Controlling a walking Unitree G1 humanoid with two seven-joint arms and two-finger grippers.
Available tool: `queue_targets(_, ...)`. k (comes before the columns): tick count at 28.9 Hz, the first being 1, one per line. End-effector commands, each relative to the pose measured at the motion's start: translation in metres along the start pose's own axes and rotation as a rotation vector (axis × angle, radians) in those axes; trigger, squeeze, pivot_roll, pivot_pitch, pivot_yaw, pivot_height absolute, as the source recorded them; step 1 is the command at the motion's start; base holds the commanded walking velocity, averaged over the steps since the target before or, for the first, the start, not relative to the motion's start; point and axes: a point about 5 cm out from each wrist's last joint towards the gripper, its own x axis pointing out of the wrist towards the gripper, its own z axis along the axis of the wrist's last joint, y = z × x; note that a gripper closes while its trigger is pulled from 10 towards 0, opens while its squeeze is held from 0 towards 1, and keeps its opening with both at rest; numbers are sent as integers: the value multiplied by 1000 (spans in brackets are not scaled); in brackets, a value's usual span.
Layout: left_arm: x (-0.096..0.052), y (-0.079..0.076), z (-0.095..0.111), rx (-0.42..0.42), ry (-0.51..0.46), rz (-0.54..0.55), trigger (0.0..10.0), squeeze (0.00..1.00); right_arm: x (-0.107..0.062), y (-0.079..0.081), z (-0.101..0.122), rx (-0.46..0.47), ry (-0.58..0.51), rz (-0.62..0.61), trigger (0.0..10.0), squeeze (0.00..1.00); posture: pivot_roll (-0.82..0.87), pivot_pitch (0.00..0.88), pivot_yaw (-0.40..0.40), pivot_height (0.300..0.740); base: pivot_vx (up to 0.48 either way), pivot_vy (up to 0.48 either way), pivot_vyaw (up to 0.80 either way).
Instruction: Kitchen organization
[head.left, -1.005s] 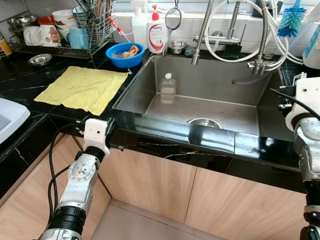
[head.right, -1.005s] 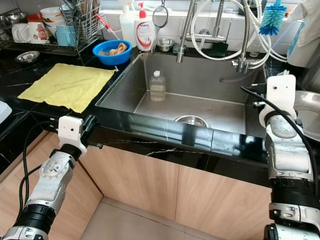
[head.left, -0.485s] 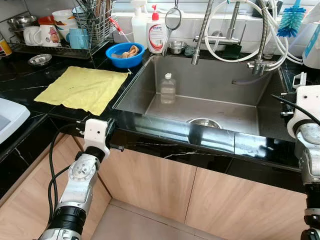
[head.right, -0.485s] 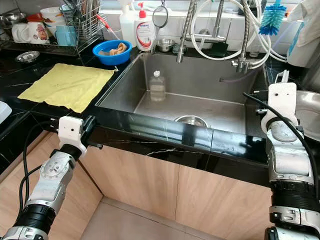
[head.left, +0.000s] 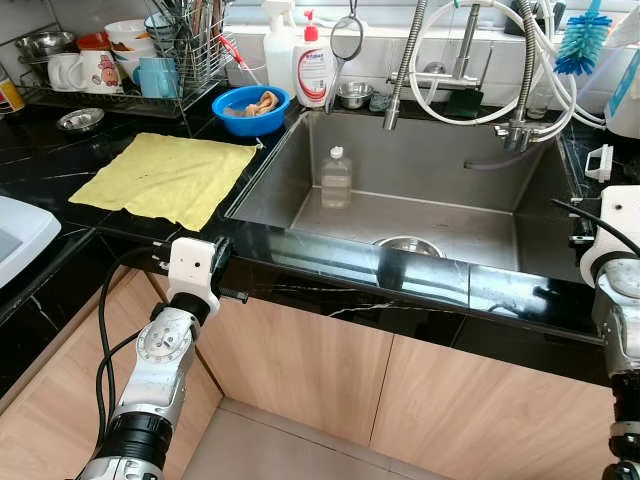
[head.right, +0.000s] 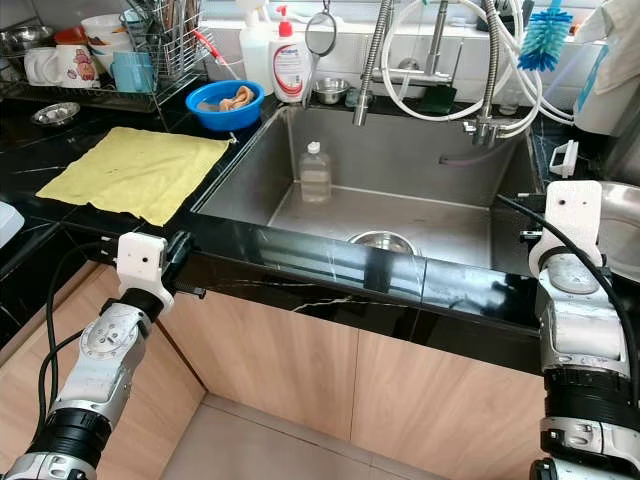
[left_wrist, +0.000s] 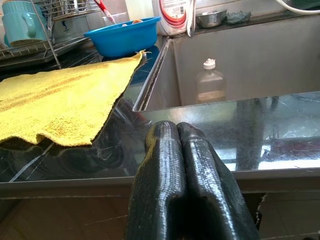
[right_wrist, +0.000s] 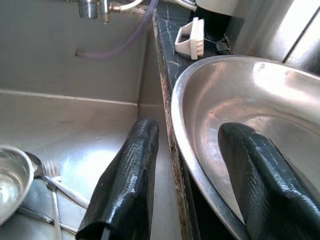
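right gripper (right_wrist: 185, 175): fingers spread wide, straddling the rim of the big steel basin (right_wrist: 240, 100) that sits on the worktop (head.right: 300, 260) at the right of the sink (head.left: 420, 215). One finger sits outside the rim on the sink side, the other inside the bowl. Not clamped on anything yet, as far as I can see.

left gripper (left_wrist: 181, 165): fingers pressed flat together, nothing between them, parked low at the worktop's front edge near the yellow cloth (head.left: 165, 175). Looks idle.

steel basin, handling: my guess is thin stamped steel, so light and stiff, but shiny and smooth, so pretty slippery. The rolled rim is the only sensible place to pinch. Grabbing one side of a wide bowl means it'll want to tip, so a firm squeeze and a level lift.

sink contents: a clear plastic bottle (head.left: 336, 178) with a white cap standing upright toward the back, a small steel bowl (head.left: 408, 245) near the front wall, and a fork (right_wrist: 55, 192) and spoon beside that bowl. Bottle is probably light and easy to knock over.

worktop: glossy black stone with white veins, reflective.

yellow cloth: soft terry, lying flat, one corner reaching toward the sink edge.

back row: blue bowl (head.left: 251, 108), soap bottles, dish rack (head.left: 120, 60) with mugs.
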Motion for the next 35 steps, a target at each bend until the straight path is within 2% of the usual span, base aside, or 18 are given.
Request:
queue_targets(1,-1,3,1,16,4,-5,10000,0,1,4,-4,49,28,16,10000,0,-18,0,56,740,0,0,0)
queue_targets(2,-1,3,1,17,3,-5,10000,0,2,4,-4,56,26,16,1412,0,-18,0,56,740,0,0,0)
queue_targets(3,-1,3,1,18,3,-5,10000,0,2,5,-3,65,24,17,0,0,-16,0,57,740,0,0,0)
queue_targets(11,0,5,2,23,2,-8,10000,0,3,6,-3,131,27,19,0,0,-12,0,59,740,0,0,0)
queue_targets(18,1,5,2,23,1,-9,10000,0,4,6,-2,138,25,20,0,0,-12,0,59,740,0,0,0)
queue_targets(24,2,8,4,31,0,-11,10000,0,5,7,5,198,4,36,0,0,-9,0,65,740,0,0,0)
queue_targets(28,3,8,4,30,-1,-10,10000,0,5,10,11,224,-28,55,0,0,-8,0,64,740,0,0,0)
queue_targets(34,3,8,4,28,1,-3,10000,0,-1,24,34,286,-140,164,0,0,-11,0,62,740,0,0,0)
queue_targets(35,3,8,3,26,2,-2,10000,0,-4,30,40,282,-168,214,3765,0,-11,0,61,740,0,0,0)
